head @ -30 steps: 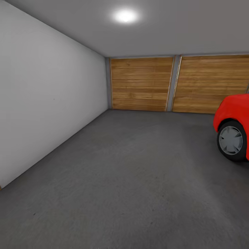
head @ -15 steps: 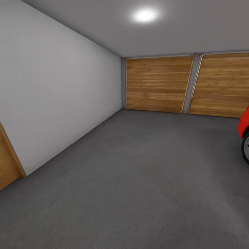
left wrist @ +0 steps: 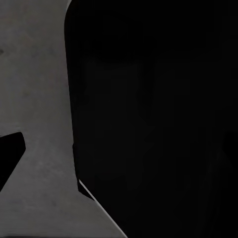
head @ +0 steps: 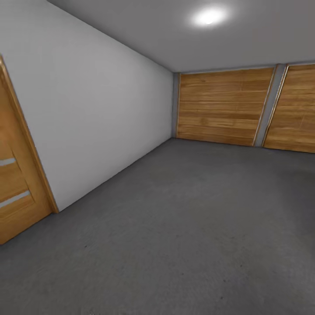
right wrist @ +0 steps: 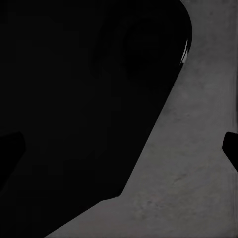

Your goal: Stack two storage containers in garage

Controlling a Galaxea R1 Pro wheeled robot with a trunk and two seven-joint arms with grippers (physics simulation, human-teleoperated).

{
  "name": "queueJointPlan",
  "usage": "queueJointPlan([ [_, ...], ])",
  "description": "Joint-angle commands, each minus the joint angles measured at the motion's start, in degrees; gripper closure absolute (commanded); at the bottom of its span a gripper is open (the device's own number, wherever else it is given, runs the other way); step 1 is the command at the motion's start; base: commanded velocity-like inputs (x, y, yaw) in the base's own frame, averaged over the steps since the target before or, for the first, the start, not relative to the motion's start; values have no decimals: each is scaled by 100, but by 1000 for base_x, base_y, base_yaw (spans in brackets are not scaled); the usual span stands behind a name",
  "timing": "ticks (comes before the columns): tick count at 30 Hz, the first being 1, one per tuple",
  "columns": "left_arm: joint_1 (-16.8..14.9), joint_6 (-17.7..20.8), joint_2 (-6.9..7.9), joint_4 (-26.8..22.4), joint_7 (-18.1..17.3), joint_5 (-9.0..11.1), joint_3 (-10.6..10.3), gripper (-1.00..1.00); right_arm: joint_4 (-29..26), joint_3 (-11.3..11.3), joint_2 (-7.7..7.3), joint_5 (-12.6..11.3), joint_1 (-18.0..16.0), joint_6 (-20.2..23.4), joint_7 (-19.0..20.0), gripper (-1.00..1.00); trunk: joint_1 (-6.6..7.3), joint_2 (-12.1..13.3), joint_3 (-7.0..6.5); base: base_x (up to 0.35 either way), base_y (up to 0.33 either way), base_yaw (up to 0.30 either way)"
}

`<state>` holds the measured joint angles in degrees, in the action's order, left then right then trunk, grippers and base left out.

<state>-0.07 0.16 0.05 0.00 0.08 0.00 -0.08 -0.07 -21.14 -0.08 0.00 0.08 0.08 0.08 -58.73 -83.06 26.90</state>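
Each wrist view looks past a large black bulk of the robot's own body down at the floor (left wrist: 42, 124), dark grey and mottled. In the left wrist view a dark fingertip (left wrist: 9, 158) pokes in at the edge of the picture, over the concrete; in the right wrist view two such fingertips (right wrist: 230, 148) show at opposite edges, one over the floor (right wrist: 193, 163) and one lost against the black bulk. Whether either gripper is wide or narrow cannot be told, since so little of the fingers shows, and nothing can be seen held between them. From the head, the garage opens out around a grey-white wall (head: 96, 113) that runs away from the camera. At the near end of that wall stands a wooden door (head: 15, 183) with two pale horizontal strips, its frame touching the wall. At the wall's far end, two wide wooden plank doors (head: 223, 107) close the room, a grey post (head: 270, 107) between them. Concrete spreads from the wall's foot across the whole room (head: 183, 227). A round ceiling light (head: 209, 16) glows above, nearer the plank doors than the pale-striped door.
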Motion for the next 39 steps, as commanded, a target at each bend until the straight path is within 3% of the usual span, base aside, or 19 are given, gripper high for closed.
queueJointPlan([
  [1,-1,2,-5,0,1,0,-1,-100,-2,-21,-1,0,1,1,1,-100,0,-2,3,0,0,277],
  [39,-1,2,-14,0,1,0,-1,-100,-10,-29,-16,1,1,1,1,-100,0,-2,3,0,0,277],
])
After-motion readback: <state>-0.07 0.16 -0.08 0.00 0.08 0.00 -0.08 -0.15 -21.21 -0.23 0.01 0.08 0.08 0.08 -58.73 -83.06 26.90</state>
